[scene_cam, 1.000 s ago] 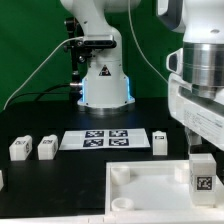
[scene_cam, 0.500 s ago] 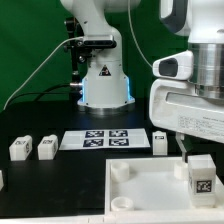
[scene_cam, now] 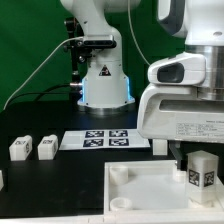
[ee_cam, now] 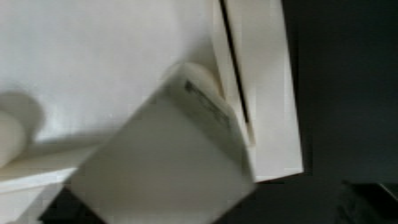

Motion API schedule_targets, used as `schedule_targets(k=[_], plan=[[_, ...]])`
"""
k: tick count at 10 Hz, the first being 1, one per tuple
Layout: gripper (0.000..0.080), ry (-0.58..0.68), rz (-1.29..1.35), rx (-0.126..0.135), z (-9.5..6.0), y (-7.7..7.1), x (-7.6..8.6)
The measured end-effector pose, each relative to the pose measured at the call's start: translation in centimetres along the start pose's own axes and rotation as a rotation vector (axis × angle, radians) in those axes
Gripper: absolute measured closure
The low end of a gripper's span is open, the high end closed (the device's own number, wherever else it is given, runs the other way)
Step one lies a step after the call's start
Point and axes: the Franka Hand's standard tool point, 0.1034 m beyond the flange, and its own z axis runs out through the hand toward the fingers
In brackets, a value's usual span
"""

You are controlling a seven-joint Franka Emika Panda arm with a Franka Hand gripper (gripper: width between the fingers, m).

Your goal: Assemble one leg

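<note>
At the exterior view's right, the leg (scene_cam: 201, 170) stands upright on the panel (scene_cam: 140, 196); the gripper (scene_cam: 185, 160) is wide open (holding nothing), so lower slowly, centred.

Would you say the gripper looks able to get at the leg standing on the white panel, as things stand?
Probably yes: the gripper's open fingers are already down beside the upright leg on the panel, with nothing visible between them.

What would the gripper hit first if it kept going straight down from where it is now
Most likely the leg standing upright in the large white panel's corner, just below the open gripper's body; depth is unclear.
</note>
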Motion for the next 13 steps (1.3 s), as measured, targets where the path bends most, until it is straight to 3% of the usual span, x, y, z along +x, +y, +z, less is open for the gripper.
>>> schedule_targets(k=[4,7,8,9,10,11,12,13], plan=[[0.015,0.02,-0.459,-0.023,-0.1,1.0,0.8],[0.015,0.015,-0.413,-0.03,-0.1,1.3,0.8],[0.0269,0.015,-0.412,-0.03,-0.1,1.3,0.8],[0.0269,0.015,-0.388,-0.029,-0.1,1.3,0.8],[0.0405,0.017,-0.269,-0.027,-0.1,1.3,0.8],[0.0405,0.018,-0.17,-0.026,-0.1,1.3,0.8],[0.0617,0.019,-0.072,-0.024,-0.1,1.2,0.8],[0.0736,0.02,0.029,-0.023,-0.1,1.2,0.8]])
